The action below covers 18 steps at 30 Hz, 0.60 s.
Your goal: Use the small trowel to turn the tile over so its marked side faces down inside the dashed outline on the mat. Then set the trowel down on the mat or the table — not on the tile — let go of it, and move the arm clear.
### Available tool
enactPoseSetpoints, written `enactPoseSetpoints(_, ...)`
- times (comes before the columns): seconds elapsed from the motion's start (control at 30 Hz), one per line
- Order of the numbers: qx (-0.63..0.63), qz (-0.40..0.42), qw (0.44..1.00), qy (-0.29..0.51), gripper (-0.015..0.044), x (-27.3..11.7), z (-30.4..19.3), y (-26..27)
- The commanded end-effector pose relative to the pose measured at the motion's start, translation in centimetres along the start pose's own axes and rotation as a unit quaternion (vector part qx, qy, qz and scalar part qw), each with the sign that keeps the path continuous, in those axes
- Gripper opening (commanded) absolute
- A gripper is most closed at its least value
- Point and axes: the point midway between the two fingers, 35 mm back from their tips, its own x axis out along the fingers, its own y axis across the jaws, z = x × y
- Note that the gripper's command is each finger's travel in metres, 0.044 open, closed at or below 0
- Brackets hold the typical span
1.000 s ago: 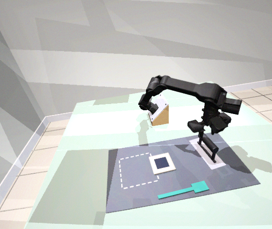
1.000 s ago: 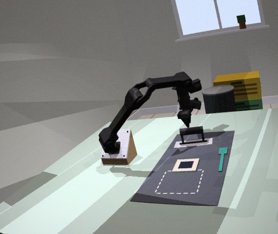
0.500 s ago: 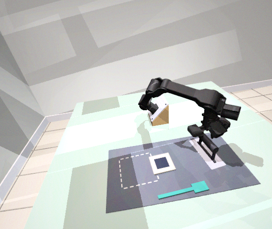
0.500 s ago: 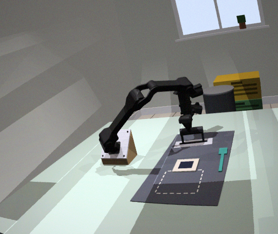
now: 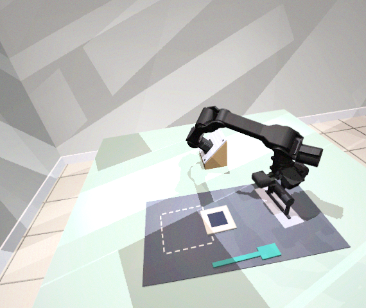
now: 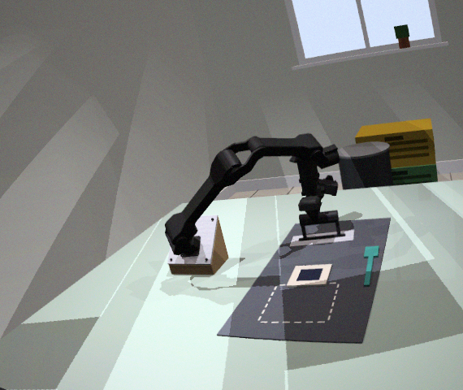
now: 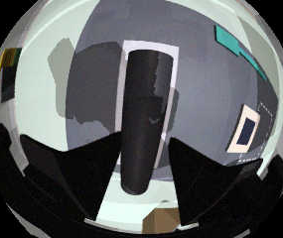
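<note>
The trowel [image 5: 284,199] [image 6: 345,236] [image 7: 144,93] has a black bar handle on a pale blade and lies on the far right part of the dark mat [image 5: 176,271] [image 6: 349,327] [image 7: 201,73]. My gripper [image 5: 273,190] [image 6: 319,227] [image 7: 146,139] points straight down over it, its fingers open on either side of the handle. The blade rests on the mat. The tile [image 5: 217,219] [image 6: 309,275] [image 7: 247,131] lies flat with its dark blue marked side up, at the far corner of the dashed outline [image 5: 162,233] [image 6: 295,322].
A teal flat paddle-shaped tool [image 5: 243,257] [image 6: 369,264] [image 7: 236,46] lies on the mat's front edge. The arm's wedge-shaped base [image 5: 217,157] [image 6: 210,252] stands on the table behind the mat. A dark bin [image 6: 364,166] and yellow-green crates [image 6: 408,145] stand beyond the table.
</note>
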Motion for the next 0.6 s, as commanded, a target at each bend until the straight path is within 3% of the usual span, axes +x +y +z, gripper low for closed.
enactPoseSetpoints(0.0,-0.002,-0.003,1.0,0.0,0.0178,0.14,-0.02,-0.08)
enactPoseSetpoints(0.23,-0.002,-0.003,1.0,0.0,0.0131,0.14,-0.02,-0.08)
enactPoseSetpoints(0.57,-0.002,-0.003,1.0,0.0,0.013,0.14,-0.02,-0.08)
